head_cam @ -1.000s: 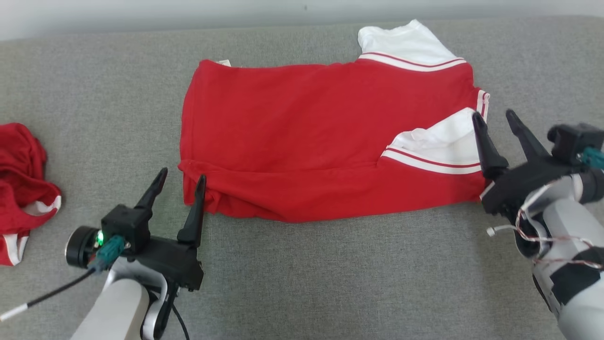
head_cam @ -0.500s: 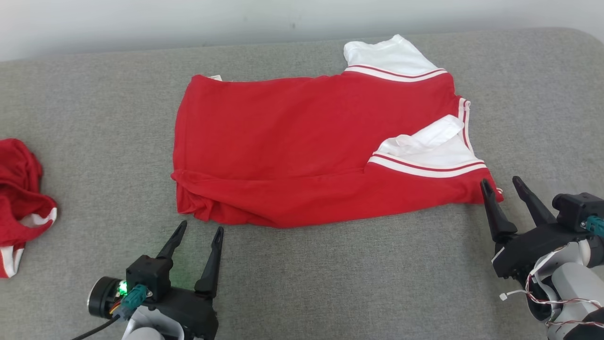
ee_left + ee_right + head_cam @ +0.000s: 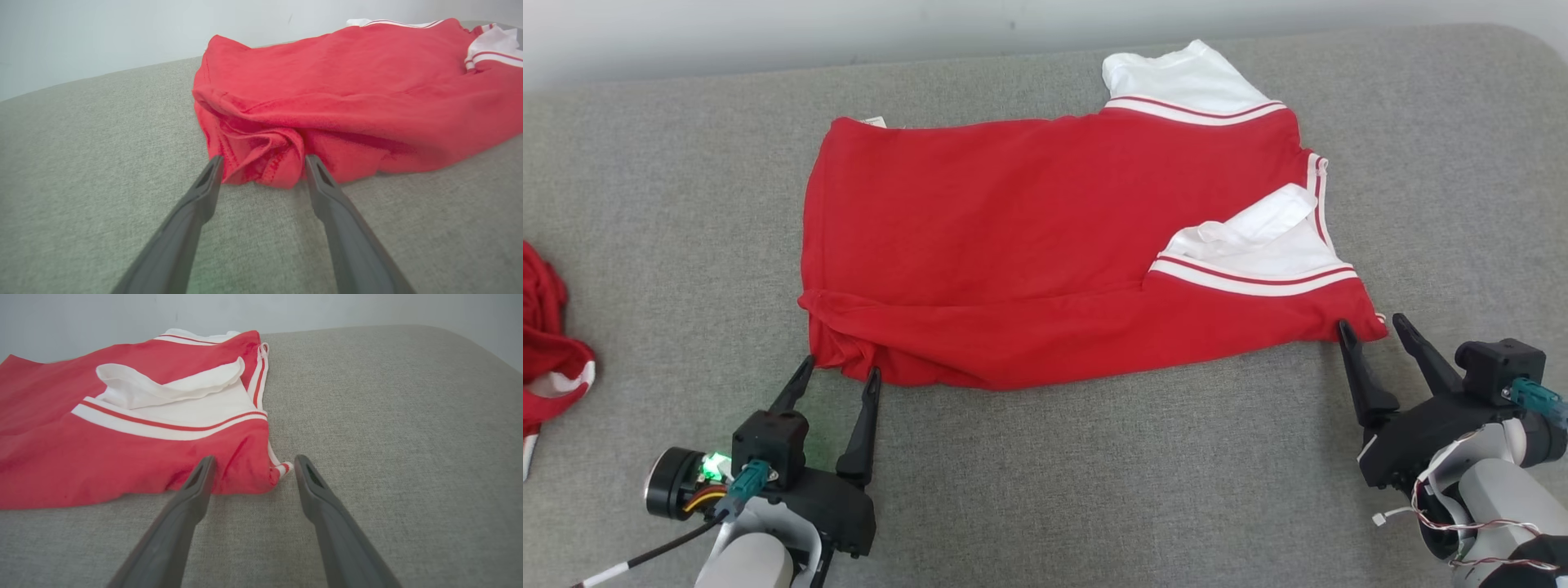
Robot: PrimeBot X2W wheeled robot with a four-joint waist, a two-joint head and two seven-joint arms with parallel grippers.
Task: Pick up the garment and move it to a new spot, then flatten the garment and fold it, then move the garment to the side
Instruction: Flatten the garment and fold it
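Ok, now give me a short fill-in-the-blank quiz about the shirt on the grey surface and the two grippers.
1. The garment is mostly ____ with white sleeves.
2. The left gripper and the right gripper both have their jaws standing ____.
3. A second crumpled garment lies at the robot's far ____.
4. The spread garment's white sleeves sit toward the robot's ____ side.
Missing words: red; open; left; right.

The small tag on the garment is too tiny to read.
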